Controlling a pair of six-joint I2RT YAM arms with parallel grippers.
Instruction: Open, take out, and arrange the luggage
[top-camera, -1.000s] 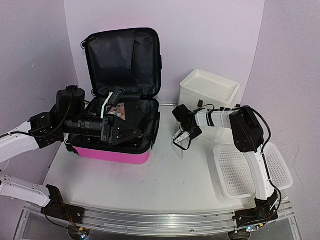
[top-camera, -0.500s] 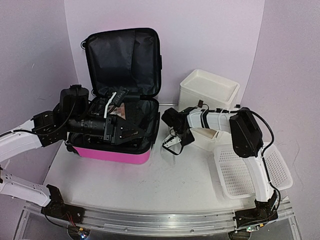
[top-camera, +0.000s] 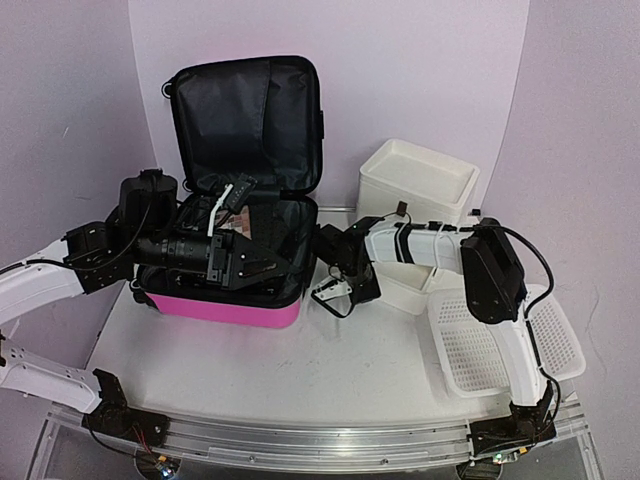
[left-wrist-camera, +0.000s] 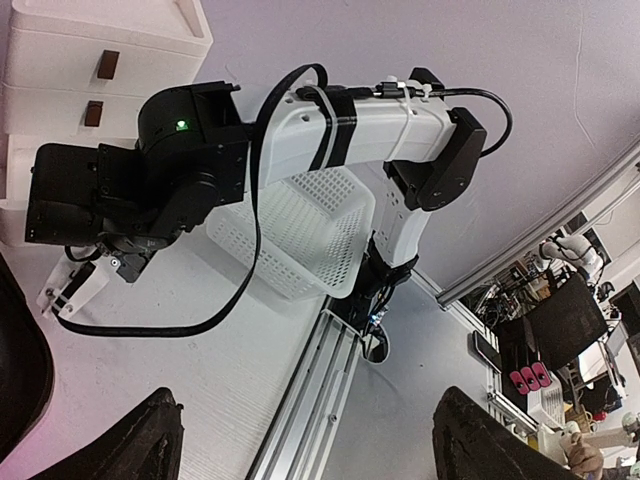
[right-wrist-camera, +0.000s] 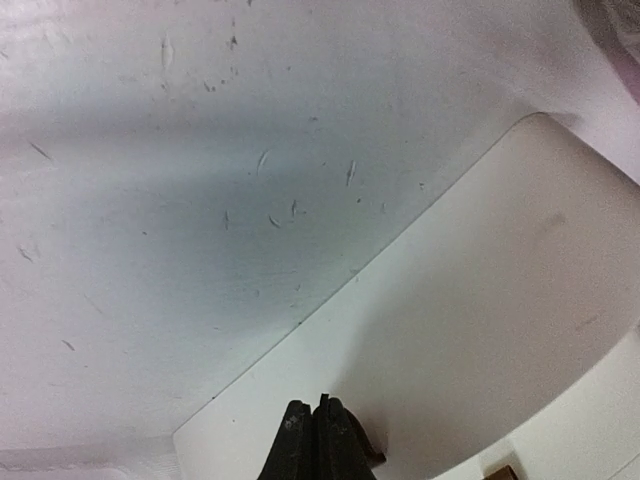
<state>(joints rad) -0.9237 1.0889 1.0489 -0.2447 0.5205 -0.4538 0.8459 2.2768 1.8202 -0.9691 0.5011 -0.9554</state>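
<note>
— Luggage from overhead: where is it?
— On the left half of the table, open. The black-lined lid stands upright at the back and the pink lower shell lies flat, with dark items inside.
— And the arms there?
— The left gripper lies nearly level over the open lower half, jaws spread, nothing between them. The right gripper hangs just beside the suitcase's right wall, fingers closed on the brown pull tab of the bottom drawer, pulling it open. The white drawer stack is behind it, and the mesh basket is near the right edge.
— Left wrist camera?
— Its own two dark fingers stand wide apart at the bottom corners. Between them are bare table, the right arm's black wrist and its white closed gripper, the basket, and the drawers at the top left.
— Right wrist camera?
— Black fingertips shut tight against each other, gripping the drawer's brown pull tab, over scuffed white tabletop. The smooth white panel beside them is the drawer's front.
</note>
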